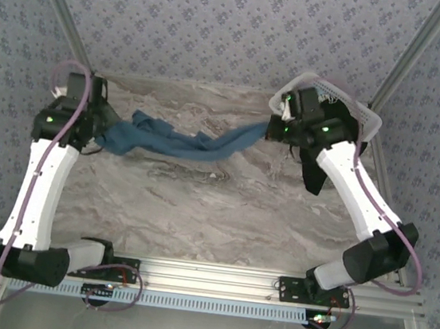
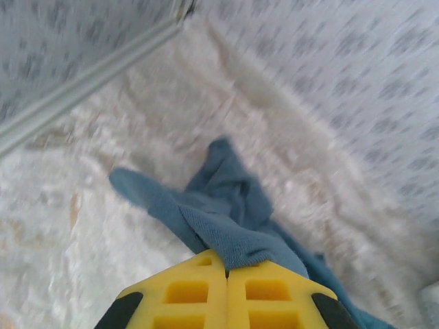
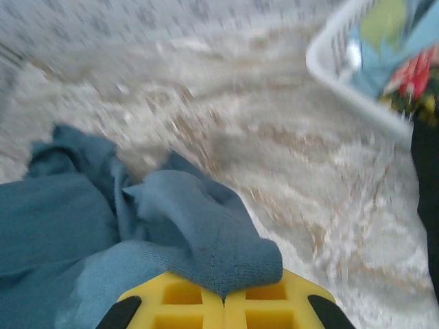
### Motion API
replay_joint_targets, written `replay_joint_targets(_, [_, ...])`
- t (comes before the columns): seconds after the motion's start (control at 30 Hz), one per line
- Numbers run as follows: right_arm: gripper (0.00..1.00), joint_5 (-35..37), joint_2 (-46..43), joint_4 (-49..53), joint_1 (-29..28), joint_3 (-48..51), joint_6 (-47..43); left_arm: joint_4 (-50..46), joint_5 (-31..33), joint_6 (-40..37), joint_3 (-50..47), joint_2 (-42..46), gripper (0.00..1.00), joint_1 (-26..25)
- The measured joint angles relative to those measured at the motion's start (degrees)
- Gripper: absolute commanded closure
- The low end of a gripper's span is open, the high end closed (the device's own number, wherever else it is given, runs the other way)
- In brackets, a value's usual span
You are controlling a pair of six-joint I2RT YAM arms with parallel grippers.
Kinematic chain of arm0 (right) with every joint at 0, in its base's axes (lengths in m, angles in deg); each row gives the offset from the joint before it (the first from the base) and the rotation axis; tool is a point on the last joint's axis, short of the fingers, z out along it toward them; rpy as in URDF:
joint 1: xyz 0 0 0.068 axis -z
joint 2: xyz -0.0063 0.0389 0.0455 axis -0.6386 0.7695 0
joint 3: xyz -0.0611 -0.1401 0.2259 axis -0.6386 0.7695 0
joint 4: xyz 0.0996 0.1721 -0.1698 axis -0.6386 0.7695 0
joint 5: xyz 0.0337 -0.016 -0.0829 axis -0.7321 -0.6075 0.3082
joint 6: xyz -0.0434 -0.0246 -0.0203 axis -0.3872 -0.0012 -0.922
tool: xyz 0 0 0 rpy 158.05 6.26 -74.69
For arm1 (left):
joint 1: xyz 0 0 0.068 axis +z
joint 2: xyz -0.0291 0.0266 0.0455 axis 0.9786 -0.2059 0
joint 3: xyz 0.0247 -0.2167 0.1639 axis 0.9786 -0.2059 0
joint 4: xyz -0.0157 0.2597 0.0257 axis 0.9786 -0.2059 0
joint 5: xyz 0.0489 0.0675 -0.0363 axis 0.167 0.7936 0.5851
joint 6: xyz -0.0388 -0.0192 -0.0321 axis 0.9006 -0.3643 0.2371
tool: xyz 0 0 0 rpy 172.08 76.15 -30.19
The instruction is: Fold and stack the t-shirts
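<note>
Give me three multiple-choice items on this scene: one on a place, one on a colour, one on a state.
1. Where is the white basket? A) far right of the table B) near left corner C) table centre
2. What colour is the stretched-out shirt? A) red B) blue C) white
3. How is the left gripper? A) wide open B) shut on the shirt C) inside the basket

Key: 1 A, the top view shows it far right; 2 B, the cloth is blue; 3 B, it is closed with cloth pinched in it.
</note>
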Motion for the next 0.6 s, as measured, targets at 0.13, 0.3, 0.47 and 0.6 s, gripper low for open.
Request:
replay_joint_targets(0.13, [1.00, -0.57, -5.29, -1.14, -0.13, -1.44, -0.57, 1.68, 1.92, -1.66, 5.49, 4.44, 1.00, 0.00])
replay_joint_targets(0.3, [1.00, -1.57, -17.92, -3.89, -0.35, 0.24, -0.04, 4.68, 2.95, -4.48, 11.58, 10.82, 1.00, 0.00])
replay_joint_targets(0.47, [1.00, -3.32, -23.85, -6.03, 0.07, -2.60, 1.31, 5.51, 1.46, -6.19, 25.73, 8.24, 1.00, 0.00])
replay_joint_targets(0.6, [1.00, -5.64, -19.65, -8.15, 1.62, -5.73, 2.58, 4.11, -1.49, -6.40, 37.09, -1.22, 1.00, 0.02])
